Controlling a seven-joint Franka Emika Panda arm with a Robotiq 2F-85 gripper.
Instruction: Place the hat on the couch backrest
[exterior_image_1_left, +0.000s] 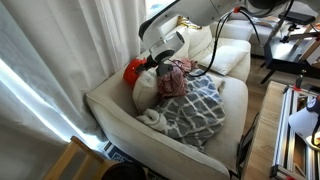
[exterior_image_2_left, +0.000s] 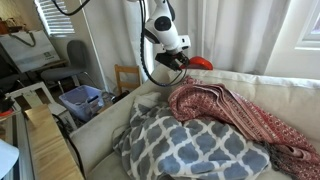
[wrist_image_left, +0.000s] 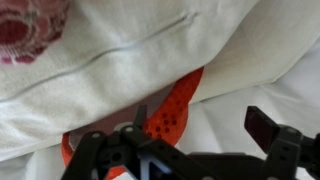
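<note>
The hat (exterior_image_2_left: 201, 62) sits on the rounded top of the couch backrest (exterior_image_2_left: 270, 85), nestled into cream fabric that seems to carry it unaided (its far side is hidden), while the jaws stand apart around its rim, probably to leave it there.

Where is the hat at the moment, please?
In an exterior view the hat sits atop the backrest, just beside the end effector and behind the pink knit.
</note>
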